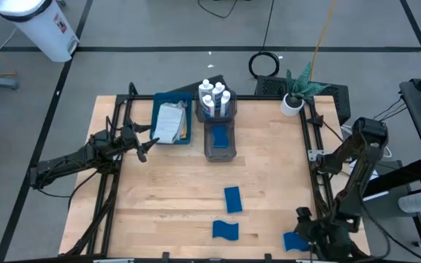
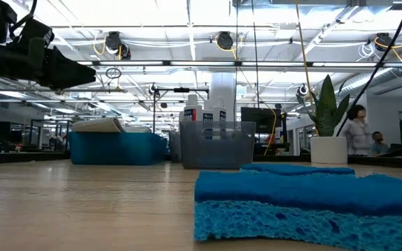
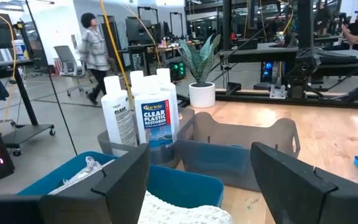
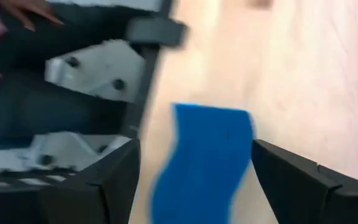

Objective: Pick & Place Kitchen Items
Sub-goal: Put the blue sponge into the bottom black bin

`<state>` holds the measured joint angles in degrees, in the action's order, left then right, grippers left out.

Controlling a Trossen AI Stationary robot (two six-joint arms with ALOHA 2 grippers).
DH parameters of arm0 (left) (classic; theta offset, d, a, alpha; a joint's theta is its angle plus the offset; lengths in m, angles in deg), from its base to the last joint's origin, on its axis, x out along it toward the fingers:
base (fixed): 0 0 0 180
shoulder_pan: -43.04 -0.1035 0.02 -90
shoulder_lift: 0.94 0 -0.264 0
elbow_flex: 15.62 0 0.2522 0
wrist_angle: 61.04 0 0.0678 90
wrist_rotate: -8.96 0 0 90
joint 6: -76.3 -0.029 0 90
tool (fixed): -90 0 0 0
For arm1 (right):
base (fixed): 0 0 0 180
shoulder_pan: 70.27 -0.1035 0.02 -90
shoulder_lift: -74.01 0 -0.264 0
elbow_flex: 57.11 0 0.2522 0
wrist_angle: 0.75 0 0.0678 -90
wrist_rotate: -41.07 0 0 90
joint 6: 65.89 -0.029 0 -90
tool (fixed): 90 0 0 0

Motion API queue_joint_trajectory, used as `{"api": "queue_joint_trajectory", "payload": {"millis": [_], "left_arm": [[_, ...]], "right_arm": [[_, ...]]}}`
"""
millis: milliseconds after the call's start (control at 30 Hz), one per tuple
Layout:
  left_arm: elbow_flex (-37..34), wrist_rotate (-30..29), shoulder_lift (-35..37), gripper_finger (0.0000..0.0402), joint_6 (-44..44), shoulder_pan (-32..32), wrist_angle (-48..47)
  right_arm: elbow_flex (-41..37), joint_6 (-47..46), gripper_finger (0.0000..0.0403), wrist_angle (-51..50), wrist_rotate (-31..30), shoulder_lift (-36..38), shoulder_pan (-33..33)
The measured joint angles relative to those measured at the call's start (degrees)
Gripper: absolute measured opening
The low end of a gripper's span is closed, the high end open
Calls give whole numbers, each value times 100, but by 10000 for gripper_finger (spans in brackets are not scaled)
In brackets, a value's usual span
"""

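Note:
My left gripper (image 1: 149, 148) is open and empty, hovering at the near left corner of a blue tray (image 1: 186, 117) that holds a light grey folded cloth (image 1: 169, 121). In the left wrist view its fingers (image 3: 114, 180) stand above the cloth (image 3: 179, 213). Several white labelled bottles (image 1: 215, 97) stand in a grey bin. A second grey bin (image 1: 220, 151) holds a blue sponge (image 1: 220, 136). Two blue sponges (image 1: 232, 199) (image 1: 225, 230) lie on the table. My right gripper (image 4: 194, 149) is open above a third blue sponge (image 4: 204, 158) at the near right corner (image 1: 294, 241), one finger on either side of it.
A potted plant (image 1: 294, 98) stands at the far right corner. Dark frame rails (image 1: 316, 157) run along both sides of the table. Bare wood (image 1: 174, 197) lies in the middle and near left. A person (image 3: 92, 46) walks in the room behind.

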<state>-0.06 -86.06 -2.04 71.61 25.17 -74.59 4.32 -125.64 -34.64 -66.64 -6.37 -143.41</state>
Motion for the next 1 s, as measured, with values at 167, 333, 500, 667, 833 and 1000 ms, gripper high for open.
{"api": "queue_joint_trajectory", "payload": {"millis": [167, 333, 500, 667, 833, 1000], "left_arm": [[0, 0, 0, 283, 1, 0, 2], [2, -2, 0, 283, 1, -1, 2], [2, 0, -2, 283, 1, -2, 0], [2, -2, 0, 283, 1, -4, 2], [2, 2, 0, 283, 1, -4, 1], [2, 4, 0, 283, 1, -4, 2]], "right_arm": [[-554, 70, 270, 570, 462, -510, 6], [-703, 210, 269, 372, 566, -885, 169], [-715, 653, 258, -177, 291, -833, 673], [-722, 1536, 240, -640, -700, -668, 1482], [-754, 2630, 229, -864, -1503, -284, 2382], [-755, 3039, 239, -804, -1376, 431, 3087]]}}
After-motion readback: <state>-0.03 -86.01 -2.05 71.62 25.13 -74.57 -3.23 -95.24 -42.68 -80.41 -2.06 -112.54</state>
